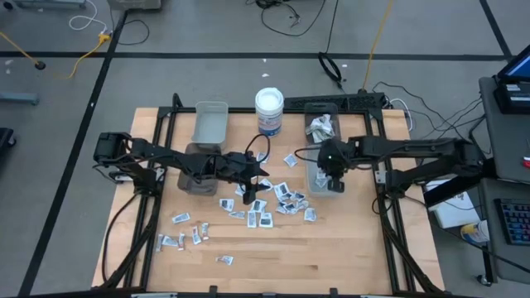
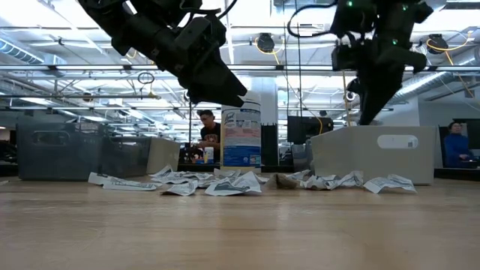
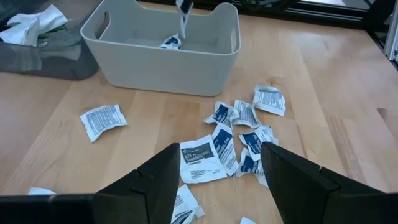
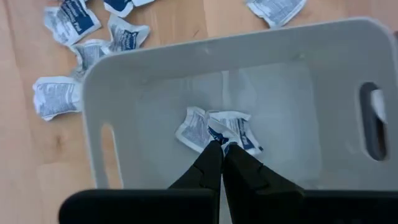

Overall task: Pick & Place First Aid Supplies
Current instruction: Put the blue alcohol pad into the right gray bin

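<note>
High view, from the left: the left gripper (image 1: 254,184) hangs over the scattered first aid supplies (image 1: 265,205) on the wooden table (image 1: 348,248), its fingers (image 3: 158,180) spread apart with nothing between them; the left wrist view shows white packets with blue print lying on the wood below the gap. Behind the scatter stands a white tub (image 1: 269,111). Farther right, the right gripper (image 1: 333,180) sits above a grey bin (image 4: 155,81), fingers pressed together, empty; two packets (image 4: 217,129) lie on the bin's floor just under its tips, and more packets lie on the wood outside the bin.
</note>
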